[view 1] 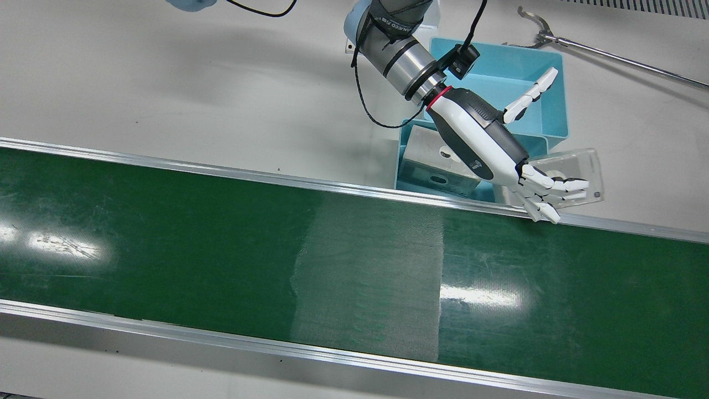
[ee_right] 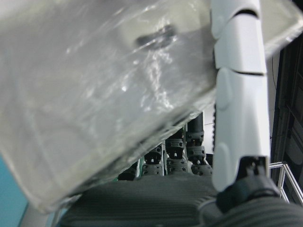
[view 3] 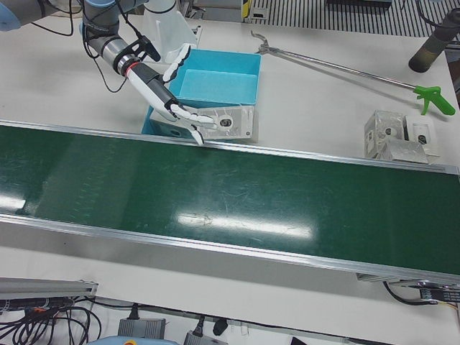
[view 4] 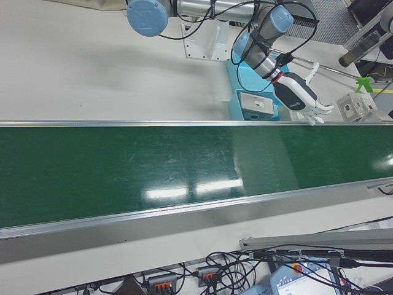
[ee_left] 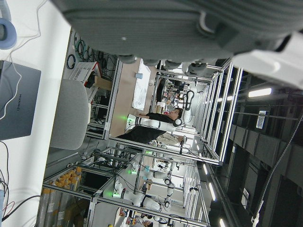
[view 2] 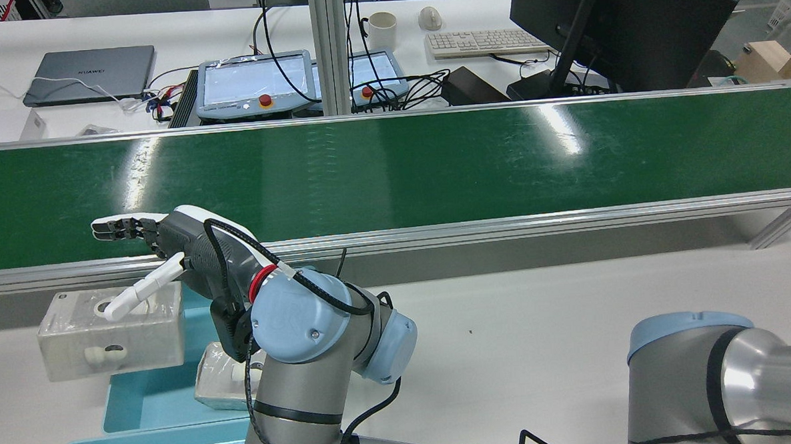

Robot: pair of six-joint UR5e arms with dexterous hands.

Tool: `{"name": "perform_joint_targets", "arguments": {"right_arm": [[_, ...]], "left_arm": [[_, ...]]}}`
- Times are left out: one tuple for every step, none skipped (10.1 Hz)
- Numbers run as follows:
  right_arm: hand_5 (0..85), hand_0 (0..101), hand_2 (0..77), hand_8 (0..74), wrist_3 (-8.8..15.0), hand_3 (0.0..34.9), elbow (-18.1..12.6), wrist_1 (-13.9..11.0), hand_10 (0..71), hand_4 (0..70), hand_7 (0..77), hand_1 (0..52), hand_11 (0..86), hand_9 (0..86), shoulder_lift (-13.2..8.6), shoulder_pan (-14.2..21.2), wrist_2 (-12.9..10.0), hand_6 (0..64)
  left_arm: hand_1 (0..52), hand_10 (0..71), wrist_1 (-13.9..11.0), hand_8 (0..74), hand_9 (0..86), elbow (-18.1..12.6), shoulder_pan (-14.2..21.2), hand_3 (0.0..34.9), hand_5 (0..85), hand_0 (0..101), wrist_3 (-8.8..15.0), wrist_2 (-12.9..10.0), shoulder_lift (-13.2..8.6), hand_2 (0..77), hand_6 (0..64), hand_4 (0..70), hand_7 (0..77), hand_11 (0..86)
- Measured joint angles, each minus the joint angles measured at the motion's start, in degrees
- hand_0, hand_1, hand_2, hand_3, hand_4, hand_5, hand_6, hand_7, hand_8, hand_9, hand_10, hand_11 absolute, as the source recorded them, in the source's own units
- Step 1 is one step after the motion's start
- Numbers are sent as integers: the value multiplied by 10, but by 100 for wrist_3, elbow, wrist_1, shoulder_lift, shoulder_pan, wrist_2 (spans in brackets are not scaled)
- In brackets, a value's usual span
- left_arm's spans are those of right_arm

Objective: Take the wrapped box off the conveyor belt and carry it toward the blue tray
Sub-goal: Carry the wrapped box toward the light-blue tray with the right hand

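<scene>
The wrapped box (view 1: 579, 166) (view 2: 106, 328) (view 3: 233, 123) is a pale block in clear film. It lies off the green conveyor belt (view 1: 221, 249), between the belt's far rail and the corner of the blue tray (view 1: 498, 72) (view 3: 215, 86). My right hand (view 1: 487, 141) (view 2: 183, 248) (view 3: 162, 90) (view 4: 298, 92) reaches over it. The fingers (view 1: 554, 185) lie straight along the box's belt side and the thumb is spread away over the tray, so the hand is open. I cannot tell what the box rests on. The right hand view shows the box (ee_right: 94, 94) close up beside a white finger (ee_right: 236, 94).
A second wrapped box (view 1: 432, 160) (view 2: 215, 383) sits in the tray's near compartment. A long reacher tool (view 1: 609, 55) (view 3: 338, 68) lies on the white table behind the tray. Several wrapped boxes (view 3: 399, 133) stand farther along the rail. My left arm is at the rear view's lower right.
</scene>
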State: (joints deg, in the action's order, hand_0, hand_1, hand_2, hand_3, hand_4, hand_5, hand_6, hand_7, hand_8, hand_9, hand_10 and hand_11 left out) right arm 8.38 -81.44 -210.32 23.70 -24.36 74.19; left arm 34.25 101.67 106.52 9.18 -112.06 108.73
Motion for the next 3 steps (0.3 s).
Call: {"name": "perform_joint_targets", "arguments": {"right_arm": [[164, 486, 22, 0, -44, 6, -34, 2, 0, 104, 49, 136, 16, 11, -31, -6, 56, 16], [164, 486, 22, 0, -131, 6, -159, -3, 0, 104, 49, 136, 16, 11, -2, -52, 63, 16], [164, 486, 22, 0, -204, 6, -419, -10, 0, 104, 49, 136, 16, 11, 179, -160, -37, 16]], "left_arm": [[0, 5, 0, 5, 5, 0, 0, 0, 11, 0, 0, 0, 0, 11, 5, 0, 5, 5], [0, 5, 0, 5, 5, 0, 0, 0, 11, 0, 0, 0, 0, 11, 5, 0, 5, 5], [0, 5, 0, 5, 5, 0, 0, 0, 11, 0, 0, 0, 0, 5, 5, 0, 5, 5]]}}
